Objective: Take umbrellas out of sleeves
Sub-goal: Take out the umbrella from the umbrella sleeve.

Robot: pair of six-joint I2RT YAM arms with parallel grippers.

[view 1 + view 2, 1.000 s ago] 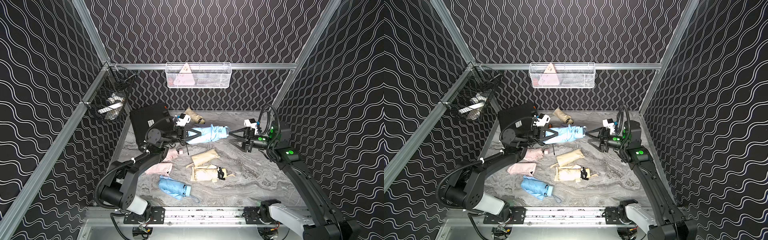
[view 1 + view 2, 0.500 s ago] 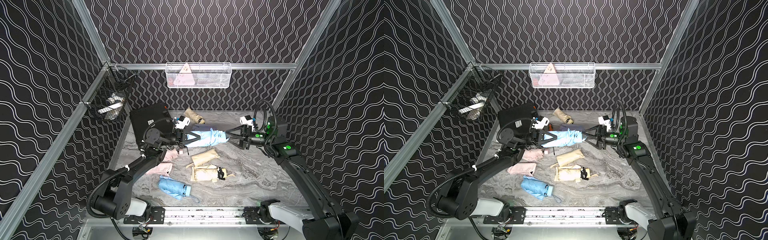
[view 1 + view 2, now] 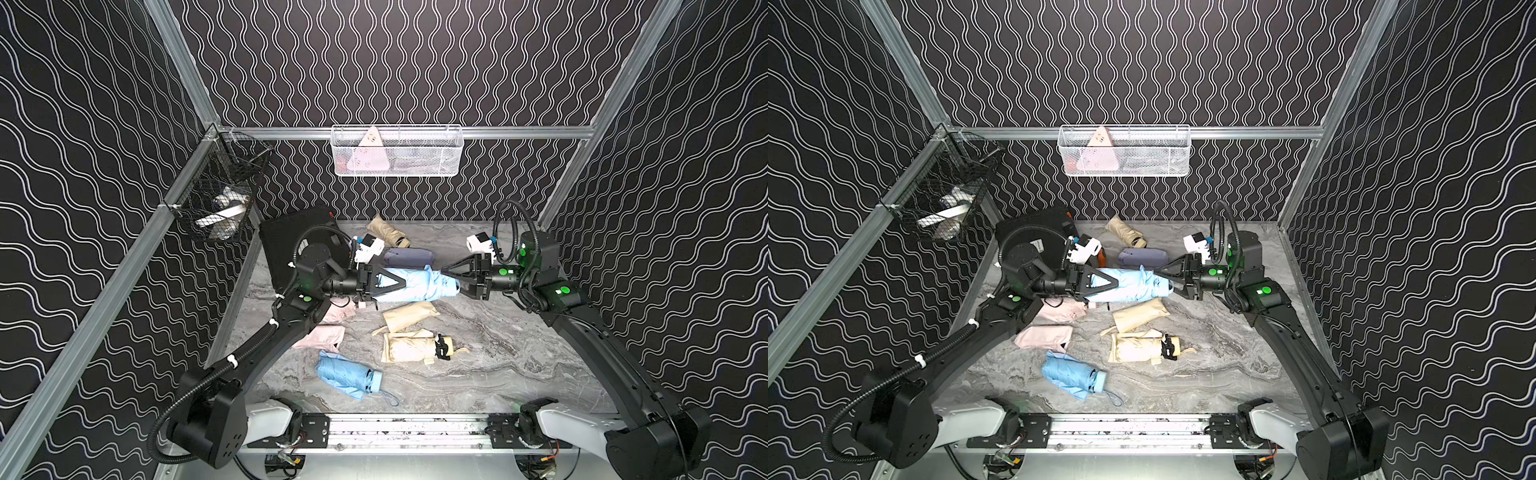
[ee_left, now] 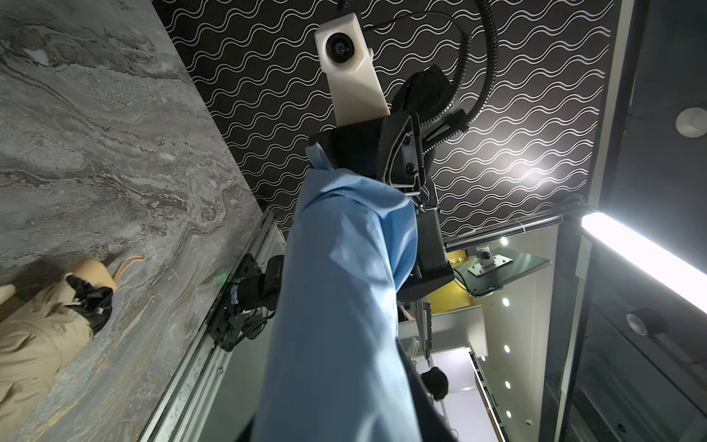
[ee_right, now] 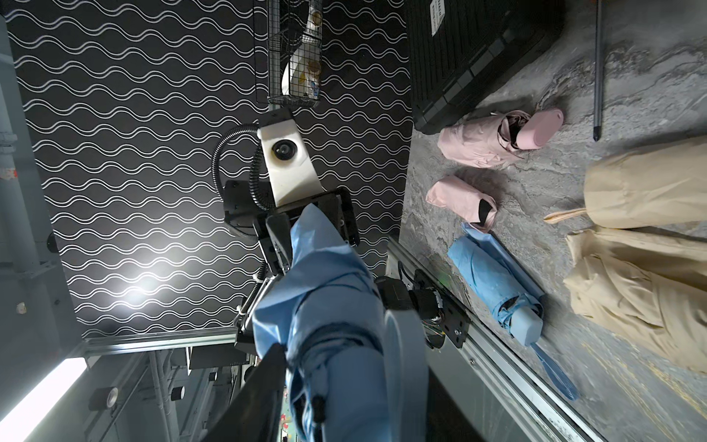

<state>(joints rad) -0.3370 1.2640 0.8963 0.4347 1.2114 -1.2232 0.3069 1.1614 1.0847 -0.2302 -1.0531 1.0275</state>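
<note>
A light blue sleeve (image 3: 415, 284) (image 3: 1129, 284) with a light blue umbrella inside hangs level above the table's back half. My left gripper (image 3: 395, 286) (image 3: 1106, 286) is shut on the sleeve's closed end; in the left wrist view the sleeve (image 4: 344, 287) hides the fingers. My right gripper (image 3: 451, 279) (image 3: 1165, 279) is closing round the umbrella's handle end (image 5: 344, 382), which sticks out of the sleeve's mouth. A bare light blue umbrella (image 3: 347, 376), a cream umbrella (image 3: 409, 349), a cream sleeve (image 3: 409, 316) and a pink sleeve (image 3: 320, 336) lie on the table.
A black hard case (image 3: 291, 245) leans at the back left, with a lilac bundle (image 3: 405, 257) and a tan bundle (image 3: 388, 230) behind the held sleeve. A pink umbrella (image 5: 497, 137) lies by the case. A white wire basket (image 3: 397, 151) and a black one (image 3: 220, 203) hang on the walls.
My right gripper has moved left up to the sleeve's open end and its jaws have narrowed round the handle there. The left gripper keeps its hold and has shifted little.
</note>
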